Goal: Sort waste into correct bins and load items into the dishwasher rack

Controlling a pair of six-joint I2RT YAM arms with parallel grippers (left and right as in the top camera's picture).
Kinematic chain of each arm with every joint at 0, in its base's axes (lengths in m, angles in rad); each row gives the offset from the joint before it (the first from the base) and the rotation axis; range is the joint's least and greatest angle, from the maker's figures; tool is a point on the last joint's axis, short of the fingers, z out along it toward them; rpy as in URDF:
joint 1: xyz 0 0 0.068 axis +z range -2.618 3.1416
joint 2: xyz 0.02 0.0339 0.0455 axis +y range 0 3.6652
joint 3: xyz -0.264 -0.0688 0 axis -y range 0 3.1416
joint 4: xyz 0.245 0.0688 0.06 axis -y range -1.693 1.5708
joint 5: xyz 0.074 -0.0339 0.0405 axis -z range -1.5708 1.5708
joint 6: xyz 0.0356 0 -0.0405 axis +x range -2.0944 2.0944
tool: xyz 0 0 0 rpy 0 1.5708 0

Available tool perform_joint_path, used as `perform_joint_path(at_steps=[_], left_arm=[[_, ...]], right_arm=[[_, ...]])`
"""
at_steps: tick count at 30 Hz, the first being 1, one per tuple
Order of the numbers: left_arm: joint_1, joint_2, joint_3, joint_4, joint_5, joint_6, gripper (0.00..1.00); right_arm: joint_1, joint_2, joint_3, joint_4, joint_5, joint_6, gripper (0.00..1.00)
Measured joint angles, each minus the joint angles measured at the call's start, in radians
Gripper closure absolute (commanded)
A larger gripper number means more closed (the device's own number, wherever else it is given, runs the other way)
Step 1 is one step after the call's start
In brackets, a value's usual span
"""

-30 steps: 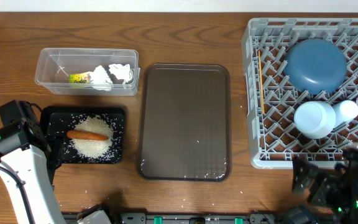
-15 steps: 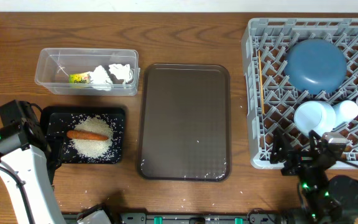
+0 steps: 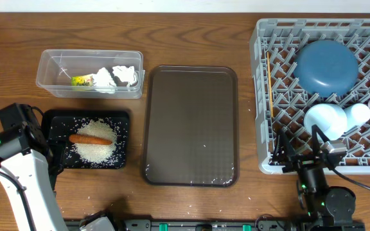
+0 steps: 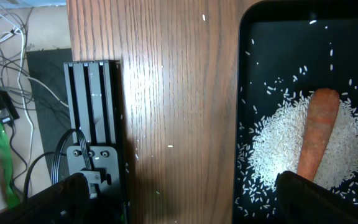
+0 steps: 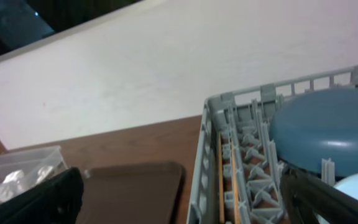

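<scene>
The dishwasher rack [image 3: 260,128] holds the dark-blue dish [image 3: 326,67] and chopsticks [image 3: 270,83]; rice [image 3: 95,151] and carrot [image 3: 90,138] lie in the black tray [image 3: 126,128]. The right fingers [image 5: 36,199], spread wide and empty, have swung in to the rack's front edge; the left fingers [image 4: 48,202] gape empty. The job looks finished.

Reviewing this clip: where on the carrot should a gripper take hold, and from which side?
Grip the carrot at mid-length, coming straight down from above with the jaws across its narrow width. It lies flat on the rice in the black tray, so both long sides stand exposed above the grains, while the ends offer little to hold. The tray's low wall would probably hinder a sideways approach.
</scene>
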Motion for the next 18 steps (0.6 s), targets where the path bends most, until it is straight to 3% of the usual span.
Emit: perform_joint_path(at_steps=[4, 9, 18], left_arm=[[0.000, 0.000, 0.000, 0.000, 0.000, 0.000, 0.02], [0.000, 0.000, 0.000, 0.000, 0.000, 0.000, 0.02], [0.000, 0.000, 0.000, 0.000, 0.000, 0.000, 0.02]], right_arm=[[-0.004, -0.002, -0.061, 0.071, 0.019, 0.000, 0.01], [-0.016, -0.003, -0.085, 0.034, 0.043, -0.008, 0.01], [-0.029, -0.002, -0.085, -0.051, 0.078, -0.164, 0.01]])
